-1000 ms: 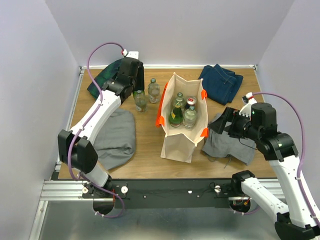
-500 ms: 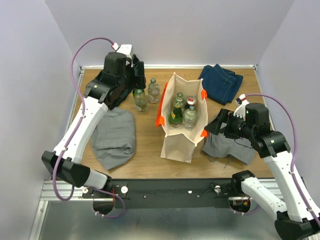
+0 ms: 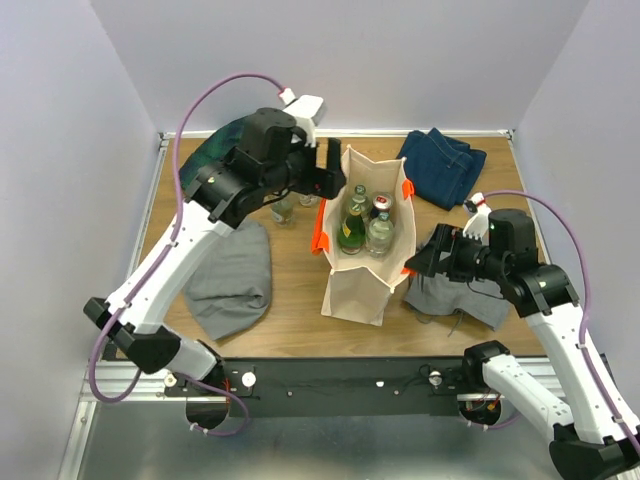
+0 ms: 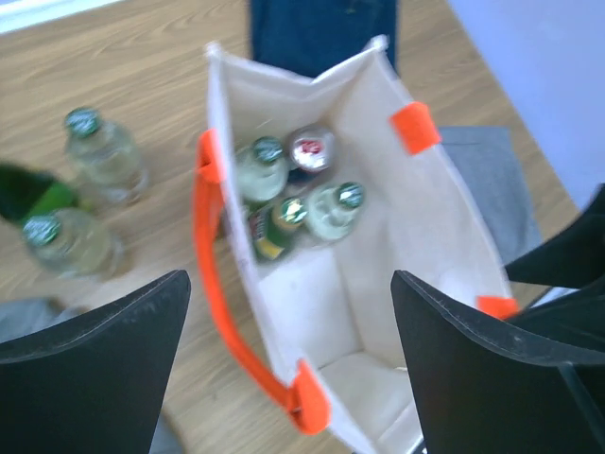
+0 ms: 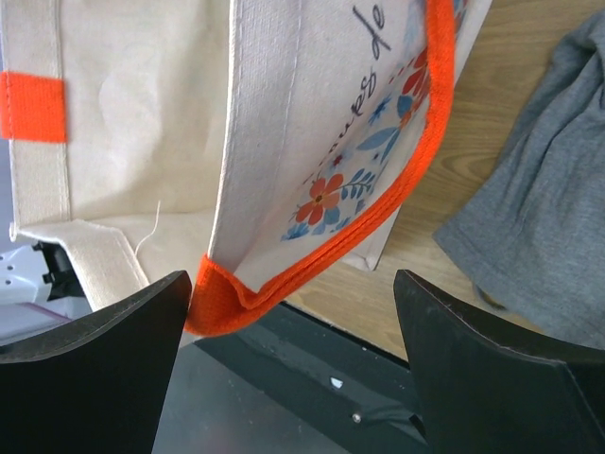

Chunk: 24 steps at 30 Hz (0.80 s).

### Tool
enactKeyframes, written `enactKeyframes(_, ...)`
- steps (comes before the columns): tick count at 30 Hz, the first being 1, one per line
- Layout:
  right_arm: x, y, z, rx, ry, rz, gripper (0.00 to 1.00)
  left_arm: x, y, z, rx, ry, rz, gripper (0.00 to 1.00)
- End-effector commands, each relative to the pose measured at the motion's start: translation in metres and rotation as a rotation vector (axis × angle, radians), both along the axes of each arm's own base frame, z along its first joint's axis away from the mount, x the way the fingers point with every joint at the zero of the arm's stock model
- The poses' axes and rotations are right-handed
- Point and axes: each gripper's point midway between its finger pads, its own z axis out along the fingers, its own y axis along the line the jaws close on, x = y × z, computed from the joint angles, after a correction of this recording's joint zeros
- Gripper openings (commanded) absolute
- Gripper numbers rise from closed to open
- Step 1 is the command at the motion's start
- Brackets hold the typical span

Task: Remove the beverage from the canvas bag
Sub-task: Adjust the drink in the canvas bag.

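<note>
The left gripper has lifted away from the two clear bottles standing left of the bag. It has swung to the upper centre of the frame, jaws spread wide and empty above the canvas bag. The bag still holds the same drinks as a moment ago. Inside the stiff beige cloth with its orange webbing handles stand smooth round glassy drinks and a red-topped can. At middle right, the right gripper gapes either side of a handle, gripping nothing.

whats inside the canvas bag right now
Four drinks stand at the far end of the canvas bag: a dark green bottle, a clear bottle beside it, a pale bottle behind, and a red-topped drink. Their lower parts and the floor under them are hidden.
</note>
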Motion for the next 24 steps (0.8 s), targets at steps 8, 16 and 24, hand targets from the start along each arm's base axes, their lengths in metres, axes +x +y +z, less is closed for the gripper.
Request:
enactKeyframes(8,-0.04,0.005,-0.01,0.018,0.077,0.121,0.97,-0.023,-0.083,-0.018,0.086,0.043,-0.137,0.9)
enactKeyframes(16,-0.058,0.01,-0.017,0.048,0.134,0.174,0.97,-0.018,-0.098,-0.048,0.132,0.098,-0.142,0.84)
enactKeyframes(24,-0.063,0.01,-0.022,0.039,0.169,0.201,0.97,-0.023,-0.109,-0.08,0.167,0.15,-0.142,0.82)
